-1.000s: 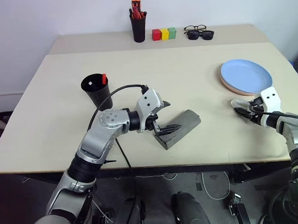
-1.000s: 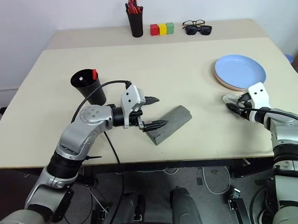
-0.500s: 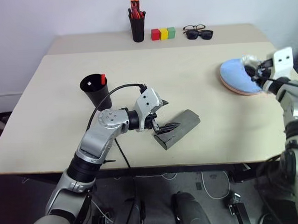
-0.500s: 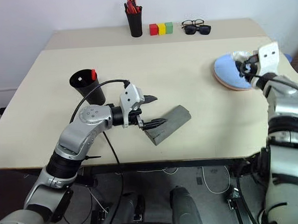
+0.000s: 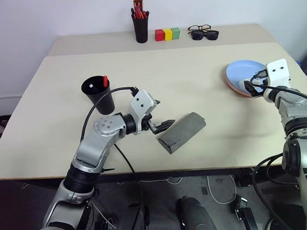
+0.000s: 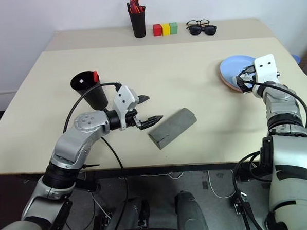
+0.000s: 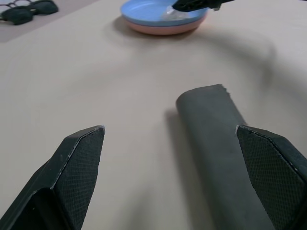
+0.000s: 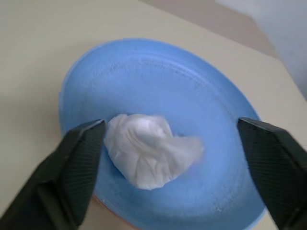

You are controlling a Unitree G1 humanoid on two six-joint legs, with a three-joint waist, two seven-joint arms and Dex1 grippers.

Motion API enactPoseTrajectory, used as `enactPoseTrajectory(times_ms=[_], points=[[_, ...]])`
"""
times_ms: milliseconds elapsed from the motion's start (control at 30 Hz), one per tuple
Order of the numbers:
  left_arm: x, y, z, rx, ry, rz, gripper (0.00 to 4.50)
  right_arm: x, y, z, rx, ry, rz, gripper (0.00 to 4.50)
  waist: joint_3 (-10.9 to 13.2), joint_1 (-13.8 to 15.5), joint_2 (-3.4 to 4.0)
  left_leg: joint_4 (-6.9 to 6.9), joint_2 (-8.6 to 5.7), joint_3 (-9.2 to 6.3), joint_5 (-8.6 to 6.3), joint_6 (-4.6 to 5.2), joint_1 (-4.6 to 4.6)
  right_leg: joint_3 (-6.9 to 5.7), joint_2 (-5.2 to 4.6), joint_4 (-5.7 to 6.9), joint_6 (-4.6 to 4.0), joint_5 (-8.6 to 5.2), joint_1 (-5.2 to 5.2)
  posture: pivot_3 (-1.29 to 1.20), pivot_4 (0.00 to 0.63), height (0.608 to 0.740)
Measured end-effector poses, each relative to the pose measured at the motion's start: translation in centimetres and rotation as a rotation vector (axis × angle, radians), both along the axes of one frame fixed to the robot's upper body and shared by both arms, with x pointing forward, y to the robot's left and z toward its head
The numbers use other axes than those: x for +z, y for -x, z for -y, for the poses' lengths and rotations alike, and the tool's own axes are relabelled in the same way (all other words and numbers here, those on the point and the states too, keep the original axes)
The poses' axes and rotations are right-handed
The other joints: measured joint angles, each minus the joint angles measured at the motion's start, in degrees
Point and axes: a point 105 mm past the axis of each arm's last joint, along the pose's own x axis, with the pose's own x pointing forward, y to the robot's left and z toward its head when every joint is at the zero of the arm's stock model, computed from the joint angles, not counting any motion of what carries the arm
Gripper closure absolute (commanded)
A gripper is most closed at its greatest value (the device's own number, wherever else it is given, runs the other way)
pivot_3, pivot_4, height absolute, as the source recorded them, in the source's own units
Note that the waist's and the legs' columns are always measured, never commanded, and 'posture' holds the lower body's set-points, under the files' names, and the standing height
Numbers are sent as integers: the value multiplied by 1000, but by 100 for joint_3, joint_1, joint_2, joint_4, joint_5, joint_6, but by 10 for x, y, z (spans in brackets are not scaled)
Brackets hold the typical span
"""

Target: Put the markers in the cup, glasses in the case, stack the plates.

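Note:
The black cup (image 5: 99, 94) stands left of centre with a red-capped marker (image 5: 105, 81) and a white marker (image 5: 92, 87) in it. The grey case (image 5: 182, 132) lies shut mid-table. My left gripper (image 5: 162, 113) is open, just left of the case and clear of it. The light blue plate (image 5: 239, 70) sits on the pink plate (image 5: 236, 91) at the right. Over its near edge my right gripper (image 5: 251, 85) is open. A white crumpled wad (image 8: 148, 153) lies in the blue plate, free of the fingers. The glasses are in plain view.
At the back stand a black pen holder (image 5: 140, 28) with red-orange pens, three coloured blocks (image 5: 168, 34), a black-framed pair of spectacles (image 5: 200, 28) and dark sunglasses (image 5: 206, 35). The table's right edge (image 5: 295, 61) runs close to the right of the plates.
My right gripper rose from the table's front right with the white wad, moved over the plates and opened; the wad now lies in the blue plate. My left gripper drew back left from the case.

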Motion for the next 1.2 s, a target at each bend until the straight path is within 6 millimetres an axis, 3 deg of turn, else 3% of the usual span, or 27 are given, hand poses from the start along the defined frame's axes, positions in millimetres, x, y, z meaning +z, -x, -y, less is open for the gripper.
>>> enactPoseTrajectory(times_ms=[167,300,500,700,800,967,1200], points=[[11,-9,-16,157,115,147,0,19,4,-9,111,-47,132,49,0,22,-1,1,0,0,0,1,0,-2,-1,-3,0,0,1,0,150,740],[0,-7,-38,241,183,181,0,19,24,-18,280,-87,199,49,0,47,-1,0,2,-4,-1,1,-1,-2,-2,-2,0,0,1,0,150,740],[-22,12,-62,264,232,177,0,-25,94,-31,423,-161,92,49,-2,86,4,0,1,-8,-4,6,-4,-1,-11,-2,0,0,2,0,150,740],[-40,32,-89,330,240,206,0,-47,163,-24,406,-137,5,49,-4,58,5,-2,2,-8,-25,42,13,2,-7,0,0,0,16,0,150,740],[-49,38,-103,365,241,172,0,-58,185,-21,388,-164,-25,49,-4,48,6,-4,3,-6,-27,45,19,5,-6,-2,0,0,21,0,150,740],[-63,50,-119,386,229,117,0,-57,197,-28,402,-193,-8,49,-5,55,7,-4,4,-6,-27,45,21,5,-7,-2,-1,0,23,0,150,740],[-62,55,-128,376,241,99,0,-50,196,-34,422,-184,13,49,-6,77,7,-4,4,-7,-28,46,22,2,-9,-6,-1,0,28,0,150,740]])
